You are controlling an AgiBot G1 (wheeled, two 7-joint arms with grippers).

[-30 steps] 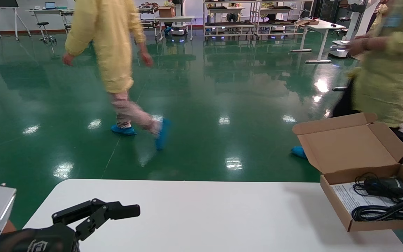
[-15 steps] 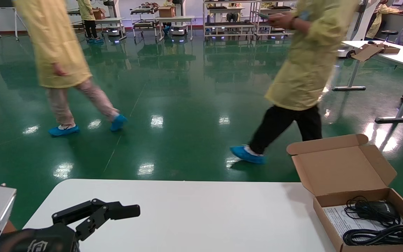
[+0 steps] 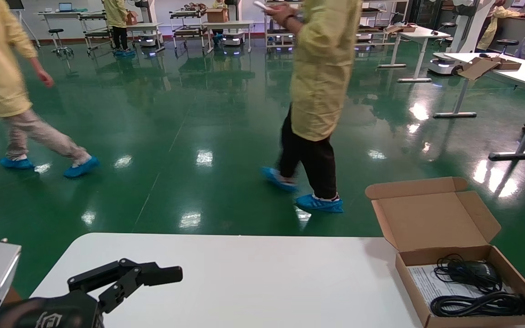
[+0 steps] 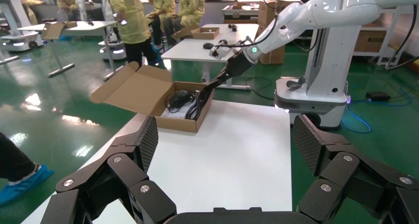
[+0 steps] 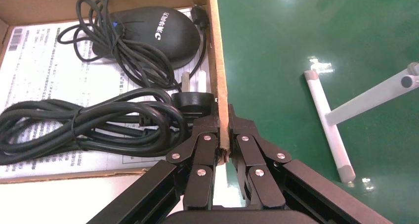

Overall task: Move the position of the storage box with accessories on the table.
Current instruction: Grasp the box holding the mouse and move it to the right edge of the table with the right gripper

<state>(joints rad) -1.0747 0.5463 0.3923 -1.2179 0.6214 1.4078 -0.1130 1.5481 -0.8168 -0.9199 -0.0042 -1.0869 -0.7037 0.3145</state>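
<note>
The storage box (image 3: 431,218) is brown cardboard with its lid open, resting on the right end of the white table (image 3: 253,282). In it lie the accessories: a black mouse (image 5: 153,33), coiled black cables (image 5: 89,125) and a printed paper sheet (image 5: 39,70). My right gripper (image 5: 223,117) is shut on the box's thin side wall, one finger inside and one outside. The left wrist view shows my right arm reaching to the storage box (image 4: 133,88) from the table's right side. My left gripper (image 3: 153,275) hovers open over the table's near left corner, far from the box.
Two people in yellow coats (image 3: 319,68) walk across the green floor just beyond the table's far edge. Other white desks (image 3: 508,68) stand at the back right. The box's right wall is close to the table's right edge.
The box, held by my right gripper, has slid left and a little nearer on the table. Both walkers have moved left. My left arm has stayed still.
</note>
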